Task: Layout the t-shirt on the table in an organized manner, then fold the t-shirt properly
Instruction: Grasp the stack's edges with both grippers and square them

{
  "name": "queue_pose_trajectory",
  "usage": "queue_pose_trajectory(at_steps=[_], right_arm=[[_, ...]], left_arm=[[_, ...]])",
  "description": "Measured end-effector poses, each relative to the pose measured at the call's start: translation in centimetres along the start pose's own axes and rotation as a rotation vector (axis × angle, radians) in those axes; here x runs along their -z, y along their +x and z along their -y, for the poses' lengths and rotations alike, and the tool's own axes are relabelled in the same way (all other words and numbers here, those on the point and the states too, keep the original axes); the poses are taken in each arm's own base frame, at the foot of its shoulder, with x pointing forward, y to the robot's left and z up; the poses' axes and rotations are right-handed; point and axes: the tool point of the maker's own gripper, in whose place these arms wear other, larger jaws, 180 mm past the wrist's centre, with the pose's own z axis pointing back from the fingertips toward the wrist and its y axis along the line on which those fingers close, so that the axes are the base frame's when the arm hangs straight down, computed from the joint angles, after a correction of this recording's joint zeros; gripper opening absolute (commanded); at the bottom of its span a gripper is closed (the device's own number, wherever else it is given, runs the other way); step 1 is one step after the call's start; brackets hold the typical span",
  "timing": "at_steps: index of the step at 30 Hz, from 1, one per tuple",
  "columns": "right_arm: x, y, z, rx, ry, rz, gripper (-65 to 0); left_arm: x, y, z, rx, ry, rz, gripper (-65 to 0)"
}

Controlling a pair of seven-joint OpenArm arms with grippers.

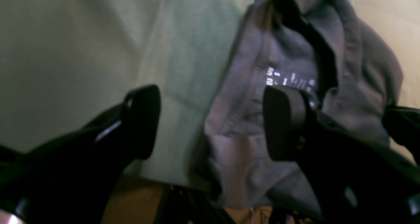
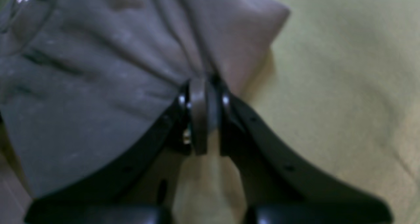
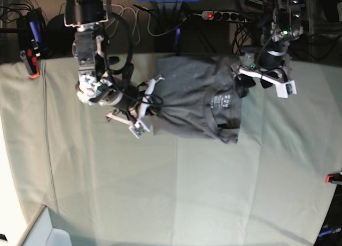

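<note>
The t-shirt (image 3: 195,96) lies folded into a rough, compact rectangle near the far edge of the surface (image 3: 176,192), collar and printed neck label (image 1: 290,80) facing up. The right pincer (image 2: 200,114) is clamped on a gathered fold at one side; the left pincer (image 1: 213,122) stands wide beside the collar, gripping nothing. Folding is already well along.

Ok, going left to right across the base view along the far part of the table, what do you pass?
Red clamp at the table edge → right gripper, jaws shut on the t-shirt's edge → t-shirt → its white neck label → left gripper, jaws open at the collar end.
</note>
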Motion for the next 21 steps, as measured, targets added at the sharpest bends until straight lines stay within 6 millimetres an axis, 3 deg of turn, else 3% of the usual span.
queue_pose_trajectory(at_steps=[6,11,15,18,21], right_arm=[[-0.5,-1.1,-0.6,0.003,-0.001,-0.015,-60.9],[-2.9,2.1,-0.3,-0.056,-0.054,0.076,-60.9],[-4.8,3.9,-0.5,-0.093,-0.086,0.138,-60.9],[-5.3,3.5,-0.9,-0.094,-0.089,0.133,-60.9],[-5.3,3.1,-1.0,-0.092,-0.089,0.12,-60.9]], left_arm=[[0.4,1.2,0.4,0.006,-0.01,0.029,-17.8],[1.0,1.4,0.8,0.0,-0.017,0.031,-17.8],[2.4,0.2,1.4,0.002,-0.034,-0.011,-17.7],[3.5,-1.2,1.1,-0.004,-0.019,-0.052,-17.7],[4.6,-2.1,2.2,0.004,-0.041,-0.083,-17.7]])
